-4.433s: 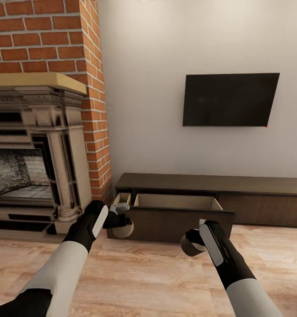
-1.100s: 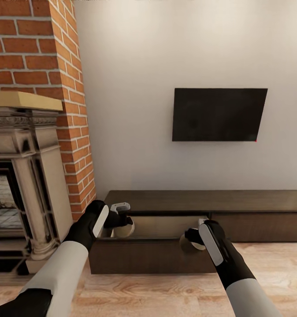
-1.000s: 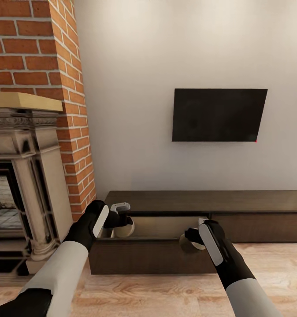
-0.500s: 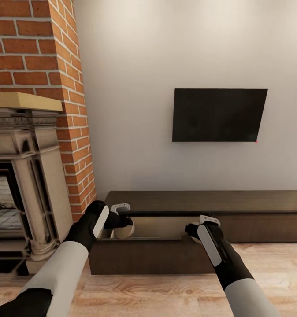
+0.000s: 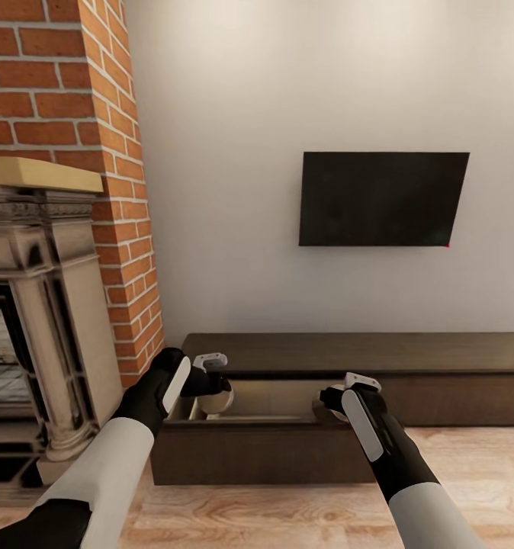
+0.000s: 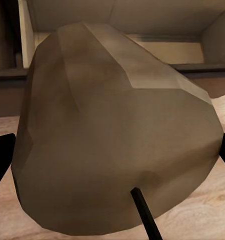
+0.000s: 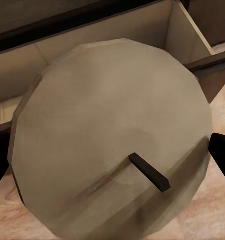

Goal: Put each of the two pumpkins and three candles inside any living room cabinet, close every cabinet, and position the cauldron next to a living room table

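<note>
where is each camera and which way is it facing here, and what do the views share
Head view: on the robot's head, facing the wall TV and the cabinet, over both arms and the left gripper and right gripper.
Left wrist view: by the left gripper, looking along dark fingertips past a candle into the open drawer.
Right wrist view: by the right gripper, looking past its own candle into the same drawer.
Shared: all three show that open drawer.
</note>
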